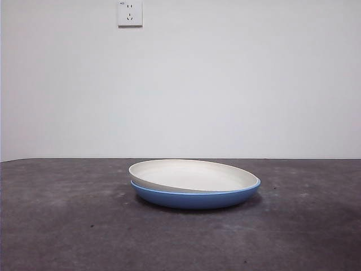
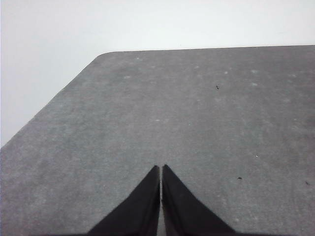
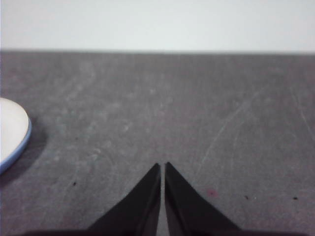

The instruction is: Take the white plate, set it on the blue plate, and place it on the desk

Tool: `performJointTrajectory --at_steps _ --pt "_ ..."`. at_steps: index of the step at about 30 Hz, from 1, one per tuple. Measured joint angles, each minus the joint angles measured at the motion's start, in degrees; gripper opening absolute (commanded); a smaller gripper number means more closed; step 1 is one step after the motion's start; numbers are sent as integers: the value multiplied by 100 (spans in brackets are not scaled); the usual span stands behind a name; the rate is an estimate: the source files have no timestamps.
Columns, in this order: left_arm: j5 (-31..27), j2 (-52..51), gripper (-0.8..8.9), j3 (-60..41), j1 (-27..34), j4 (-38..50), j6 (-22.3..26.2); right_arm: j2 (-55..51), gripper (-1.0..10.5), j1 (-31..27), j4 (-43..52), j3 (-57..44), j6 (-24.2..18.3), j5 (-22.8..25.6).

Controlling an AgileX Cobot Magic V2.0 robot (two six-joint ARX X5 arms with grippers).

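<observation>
The white plate (image 1: 194, 174) lies inside the blue plate (image 1: 194, 199), a little tilted, its left rim raised above the blue rim. Both sit on the dark grey desk (image 1: 62, 226) at the middle of the front view. In the right wrist view an edge of the white plate (image 3: 11, 129) with the blue plate's rim (image 3: 19, 149) under it shows off to one side, well clear of my right gripper (image 3: 162, 166), which is shut and empty. My left gripper (image 2: 161, 168) is shut and empty over bare desk (image 2: 197, 113); neither plate shows there.
A wall socket (image 1: 130, 13) is on the white wall behind. The desk's rounded corner (image 2: 101, 55) and side edge show in the left wrist view. No arm shows in the front view.
</observation>
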Motion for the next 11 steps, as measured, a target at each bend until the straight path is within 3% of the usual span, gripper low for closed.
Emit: performJointTrajectory --at_steps 11 --pt "0 0 9 0 0 0 0 -4 8 22 15 0 7 0"
